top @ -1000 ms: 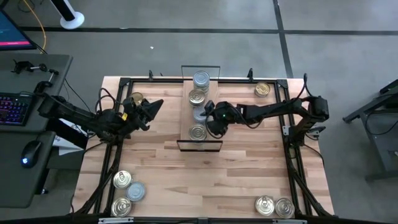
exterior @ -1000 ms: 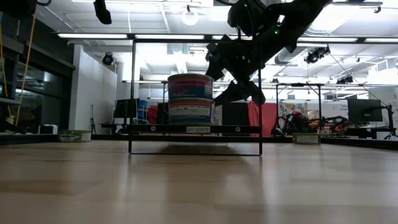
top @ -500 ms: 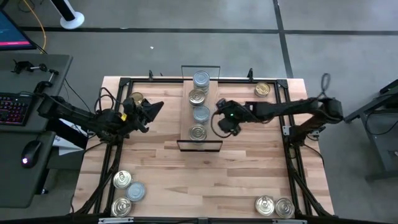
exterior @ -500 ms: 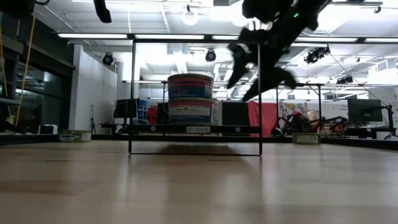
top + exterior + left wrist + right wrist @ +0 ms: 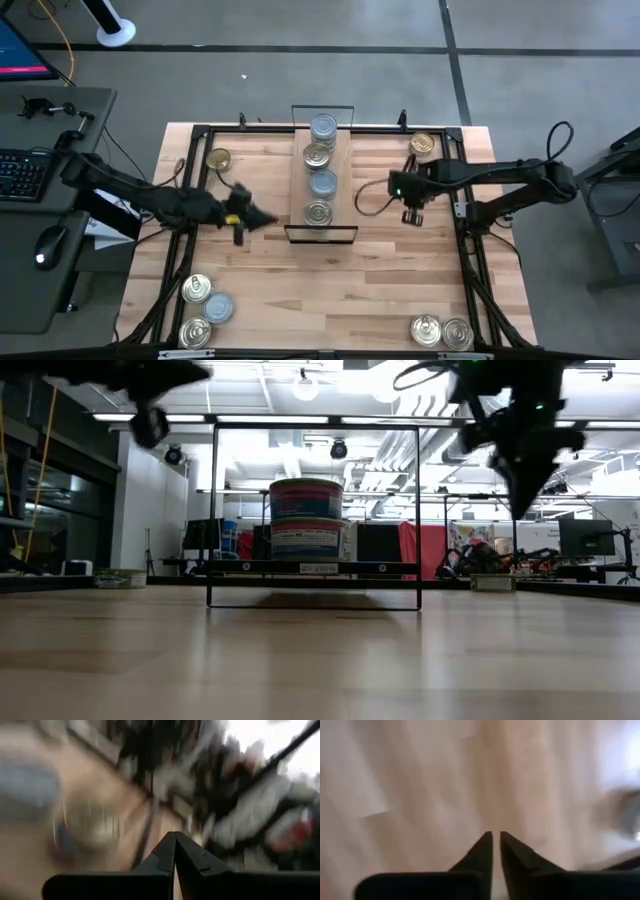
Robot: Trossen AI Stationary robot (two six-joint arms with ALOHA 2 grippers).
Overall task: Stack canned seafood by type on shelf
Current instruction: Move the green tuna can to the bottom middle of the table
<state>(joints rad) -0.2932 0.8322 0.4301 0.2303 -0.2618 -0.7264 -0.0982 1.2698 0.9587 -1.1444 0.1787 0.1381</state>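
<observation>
I've pulled the right gripper (image 5: 412, 216) off the shelf (image 5: 322, 226) and pinched it empty; tins (image 5: 322, 183) sit stacked there beside it, left gripper (image 5: 243, 225) swinging over, closed, for more

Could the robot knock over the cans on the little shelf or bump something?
Maybe. The tins sit close together in a row along the narrow shelf, some stacked two high in the low view, so a careless pass could topple them. The left gripper is near the shelf's front end, so it could clip the black wire frame. The right gripper, fingers shut and empty, hangs over bare table beside the shelf. It looks safer, though a low swing back could nudge the row.
</observation>
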